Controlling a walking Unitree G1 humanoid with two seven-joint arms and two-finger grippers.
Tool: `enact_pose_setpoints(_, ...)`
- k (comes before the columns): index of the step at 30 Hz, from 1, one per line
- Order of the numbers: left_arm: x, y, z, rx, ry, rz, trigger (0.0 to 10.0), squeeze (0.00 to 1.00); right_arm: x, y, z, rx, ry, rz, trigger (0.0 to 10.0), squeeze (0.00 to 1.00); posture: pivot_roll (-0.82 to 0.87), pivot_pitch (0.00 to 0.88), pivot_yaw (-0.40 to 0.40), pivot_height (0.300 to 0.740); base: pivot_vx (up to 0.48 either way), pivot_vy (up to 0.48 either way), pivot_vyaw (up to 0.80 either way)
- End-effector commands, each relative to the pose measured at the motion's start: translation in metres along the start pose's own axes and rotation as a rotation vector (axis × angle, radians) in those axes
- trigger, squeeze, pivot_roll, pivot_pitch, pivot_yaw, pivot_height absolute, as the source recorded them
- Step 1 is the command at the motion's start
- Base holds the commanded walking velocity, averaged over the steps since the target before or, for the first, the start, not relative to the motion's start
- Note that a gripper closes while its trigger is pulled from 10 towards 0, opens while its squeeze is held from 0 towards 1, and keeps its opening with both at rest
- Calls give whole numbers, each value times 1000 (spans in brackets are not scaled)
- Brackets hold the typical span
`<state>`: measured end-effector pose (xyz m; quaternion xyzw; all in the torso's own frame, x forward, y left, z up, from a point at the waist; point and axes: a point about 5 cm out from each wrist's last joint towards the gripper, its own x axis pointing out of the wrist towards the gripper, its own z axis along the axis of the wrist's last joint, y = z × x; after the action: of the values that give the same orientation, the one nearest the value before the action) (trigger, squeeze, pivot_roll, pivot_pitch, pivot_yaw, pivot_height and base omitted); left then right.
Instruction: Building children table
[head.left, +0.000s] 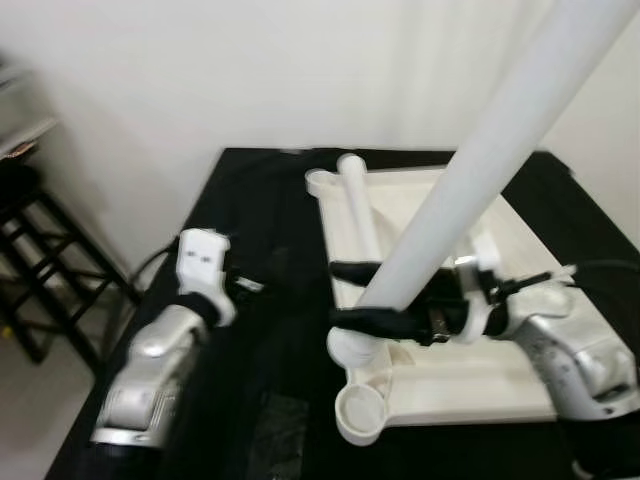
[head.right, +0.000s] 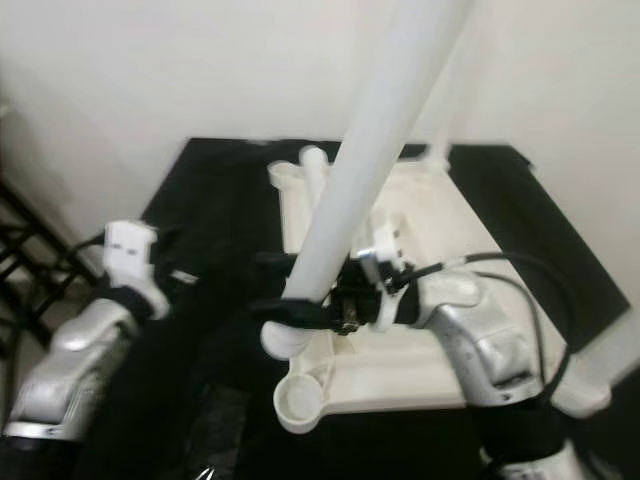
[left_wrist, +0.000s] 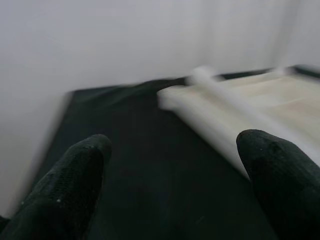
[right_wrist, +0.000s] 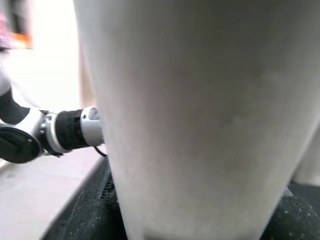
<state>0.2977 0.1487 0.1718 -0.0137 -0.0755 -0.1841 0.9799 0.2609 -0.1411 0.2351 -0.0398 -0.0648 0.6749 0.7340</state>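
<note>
- Leg-fitting step, by the look of it: right gripper (head.left: 372, 293) clamped round the white leg (head.left: 480, 160), foot just above the near-left socket (head.left: 360, 408) of the upturned tabletop (head.left: 470, 380) on the black mat (head.left: 260, 250).
- Next: likely lowering and seating the foot toward 6 o'clock, straight.
- At 9 o'clock, left gripper (left_wrist: 175, 190) spread apart, empty.
- At 12 o'clock, another leg (head.left: 358, 205) lying on the tabletop.
- Leg top cut off; far view blurred.

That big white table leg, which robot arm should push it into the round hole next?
The right gripper, probably: its fingers already clamp the white leg beside the tabletop's corner socket. The left gripper hangs open over the black mat.
</note>
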Motion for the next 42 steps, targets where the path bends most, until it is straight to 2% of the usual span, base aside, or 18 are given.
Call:
enact_pose_setpoints(1, -2, 1, -4, 21, 31, 6, 10000, 0, 4, -1, -3, 2, 15, -1, 10000, 0, -35, 57, 20, 740, 0, 0, 0)
enact_pose_setpoints(7, -10, 3, -11, 55, 85, -7, 10000, 0, -1, -5, -11, 31, 48, -14, 10000, 0, -26, 62, 17, 740, 0, 0, 0)
enact_pose_setpoints(8, -14, 2, -15, 56, 111, -26, 10000, 0, -9, 1, -11, 70, 75, 40, 10000, 0, -24, 67, 17, 740, 0, 0, 0)
enact_pose_setpoints(11, -19, -3, -19, 42, 139, -71, 10000, 0, -20, 10, -13, 136, 120, 116, 10000, 0, -24, 69, 18, 740, 0, 0, 0)
enact_pose_setpoints(12, -19, -3, -19, 42, 139, -71, 10000, 0, -20, 10, -13, 136, 120, 116, 10000, 0, -24, 69, 18, 740, 0, 0, 0)
enact_pose_setpoints(16, -26, -15, -26, 37, 175, -182, 10000, 0, -30, 20, -17, 177, 185, 183, 10000, 0, -25, 73, 21, 740, 0, 0, 0)
enact_pose_setpoints(22, -31, -18, -32, 33, 195, -200, 10000, 0, -40, 17, -22, 181, 216, 129, 10000, 0, -29, 76, 22, 740, 0, 0, 0)
enact_pose_setpoints(25, -33, -18, -30, -11, 183, -202, 10000, 0, -42, 14, -19, 174, 194, 96, 10000, 0, -40, 77, 21, 740, 0, -297, 0)
enact_pose_setpoints(32, -32, -19, -33, 2, 197, -204, 10000, 0, -41, 15, -15, 166, 173, 97, 10000, 0, -42, 74, 29, 740, 0, -425, 0)
enact_pose_setpoints(42, -30, -18, -36, 0, 220, -180, 10000, 0, -32, 15, -17, 157, 167, 123, 10000, 0, -41, 75, 26, 740, 0, 0, 0)
